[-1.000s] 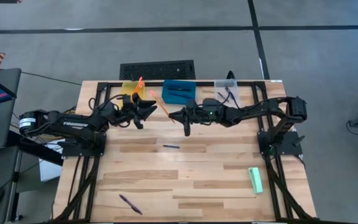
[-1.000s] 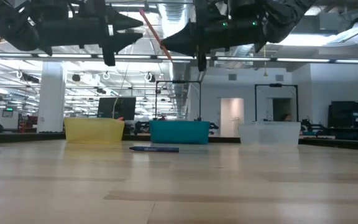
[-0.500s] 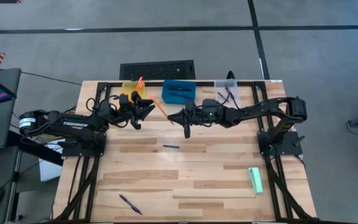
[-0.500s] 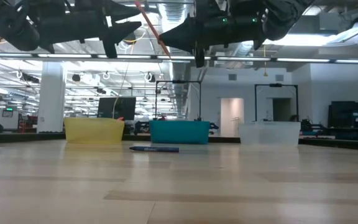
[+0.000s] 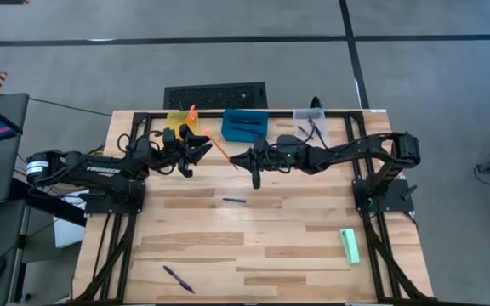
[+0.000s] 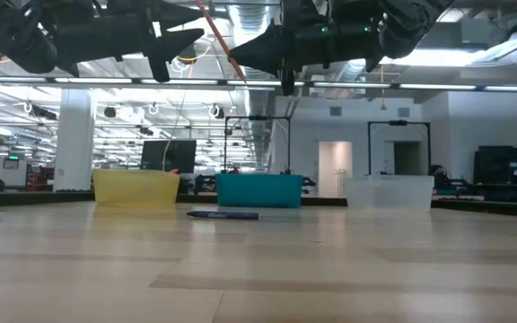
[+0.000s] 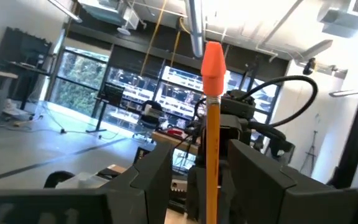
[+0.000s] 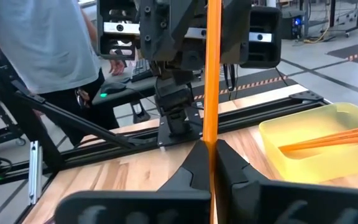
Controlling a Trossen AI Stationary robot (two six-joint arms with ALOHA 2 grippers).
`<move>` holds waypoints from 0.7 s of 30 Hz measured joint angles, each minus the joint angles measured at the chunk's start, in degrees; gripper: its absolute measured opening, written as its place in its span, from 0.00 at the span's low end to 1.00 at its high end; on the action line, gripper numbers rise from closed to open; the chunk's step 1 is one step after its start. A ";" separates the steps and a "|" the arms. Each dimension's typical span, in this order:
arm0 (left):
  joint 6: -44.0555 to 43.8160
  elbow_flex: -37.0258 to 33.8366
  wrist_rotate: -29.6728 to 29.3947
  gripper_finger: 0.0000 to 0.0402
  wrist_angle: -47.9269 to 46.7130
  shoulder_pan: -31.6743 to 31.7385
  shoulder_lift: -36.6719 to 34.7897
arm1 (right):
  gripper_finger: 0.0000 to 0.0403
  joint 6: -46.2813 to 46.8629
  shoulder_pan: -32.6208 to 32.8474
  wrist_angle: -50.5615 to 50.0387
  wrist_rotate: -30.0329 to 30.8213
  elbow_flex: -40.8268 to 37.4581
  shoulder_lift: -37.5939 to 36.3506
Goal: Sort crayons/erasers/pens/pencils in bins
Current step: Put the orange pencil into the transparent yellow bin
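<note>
An orange pencil (image 5: 218, 143) with an orange-pink eraser end (image 7: 213, 59) is held in the air over the table's far middle. My right gripper (image 5: 236, 158) is shut on its lower part. My left gripper (image 5: 201, 146) is open, with one finger on each side of the pencil's upper part (image 7: 211, 143), not touching it. The yellow bin (image 5: 179, 119) holds orange pencils (image 8: 334, 140). The blue bin (image 5: 245, 125) and the clear bin (image 5: 310, 123) stand beside it along the far edge. Two dark pens (image 5: 234, 201) (image 5: 178, 279) and the mint eraser (image 5: 350, 246) lie flat on the table. My right gripper pinches the pencil's lower part (image 8: 212, 140) between its two fingers. The fingers come level from the table's right and lie across the pencil. The pencil is lifted clear of the table and stands tilted, with its eraser end (image 6: 200, 7) up and leaning toward the left arm.
A black metal frame (image 5: 228, 112) runs round the table's far side behind the bins. A person in a grey shirt (image 8: 55, 43) stands beyond the table. The wooden top (image 5: 262, 246) between the loose pens and the eraser is bare.
Both grippers and the pencil have risen a little. The left gripper has also shifted slightly along the pencil toward its eraser end. The pencil stays tilted in the right gripper's hold.
</note>
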 joint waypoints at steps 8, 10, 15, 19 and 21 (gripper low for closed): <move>2.29 3.66 3.02 0.28 -0.94 -0.57 2.48 | 0.01 -1.52 0.03 -0.36 0.04 0.66 0.01; 2.27 4.34 3.86 0.24 -0.89 -0.57 3.57 | 0.01 -1.58 0.03 -0.30 0.06 0.66 0.00; 2.76 5.31 4.29 0.13 -0.72 -0.57 4.59 | 0.01 -1.66 0.03 -1.14 0.13 0.66 0.00; 2.99 5.31 4.77 0.04 -0.69 -0.57 4.61 | 0.02 -2.04 0.03 -1.24 0.06 0.66 0.02; 3.09 5.31 5.19 0.03 -0.72 -0.54 4.61 | 0.02 -2.27 0.03 -1.25 -0.03 0.66 0.01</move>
